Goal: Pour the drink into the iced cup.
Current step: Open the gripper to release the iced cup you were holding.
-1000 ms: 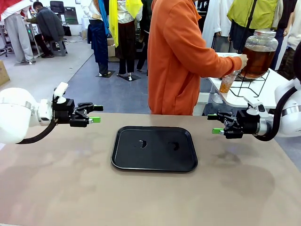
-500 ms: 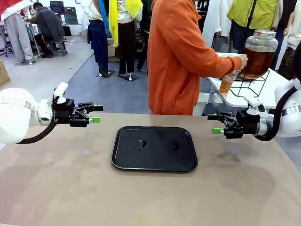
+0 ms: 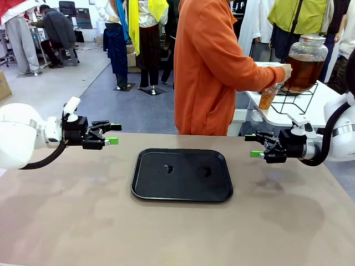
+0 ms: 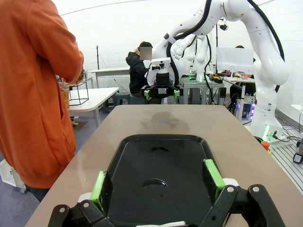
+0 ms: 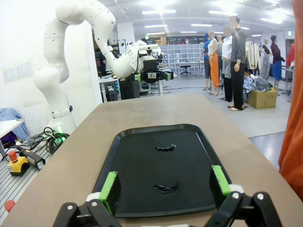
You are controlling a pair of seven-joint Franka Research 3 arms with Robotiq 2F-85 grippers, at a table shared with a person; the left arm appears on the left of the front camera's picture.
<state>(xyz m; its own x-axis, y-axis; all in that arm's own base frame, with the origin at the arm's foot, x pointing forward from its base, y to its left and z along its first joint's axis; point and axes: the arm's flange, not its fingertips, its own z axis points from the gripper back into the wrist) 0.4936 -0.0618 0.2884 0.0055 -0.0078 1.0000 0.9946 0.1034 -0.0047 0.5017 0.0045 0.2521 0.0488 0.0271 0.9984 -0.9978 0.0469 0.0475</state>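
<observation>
Nothing moved; amber-brown drink (image 3: 304, 71) fills glass jar (image 3: 307, 55).

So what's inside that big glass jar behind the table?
The glass jar holds amber-brown drink, filling most of it. The person's hand holds a cup at its front and covers the tap, so the pouring itself can't be seen.
</observation>
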